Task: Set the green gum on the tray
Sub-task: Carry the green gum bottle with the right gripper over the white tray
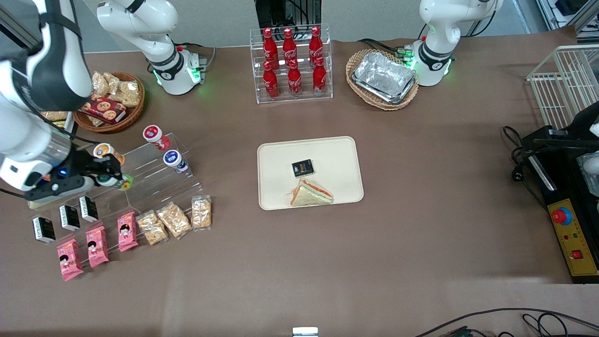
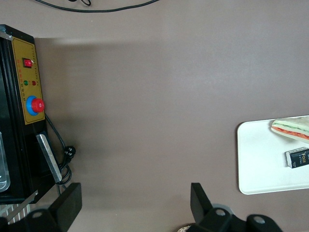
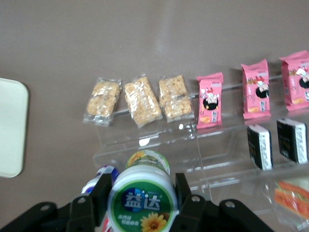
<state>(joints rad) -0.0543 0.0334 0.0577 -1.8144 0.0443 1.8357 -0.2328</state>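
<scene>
At the left edge of the front view, the gripper (image 1: pixel 110 172) sits over the clear stepped display stand (image 1: pixel 149 178), its fingers (image 3: pixel 100 192) closed against the sides of the green gum (image 1: pixel 112 180), one on each flank of the jar. In the wrist view the green-rimmed white lid faces the camera, squarely between the two fingers, with the jar's own green body (image 3: pixel 147 159) just past it. Further along the stand stand a red-banded jar (image 1: pixel 154 135) and a blue-lidded jar (image 1: pixel 174 160). The tray (image 1: pixel 281 187) lies mid-frame on the counter (image 1: pixel 421 187), well apart from the gum, carrying a black packet (image 1: pixel 302 167) and a sandwich (image 1: pixel 311 193).
</scene>
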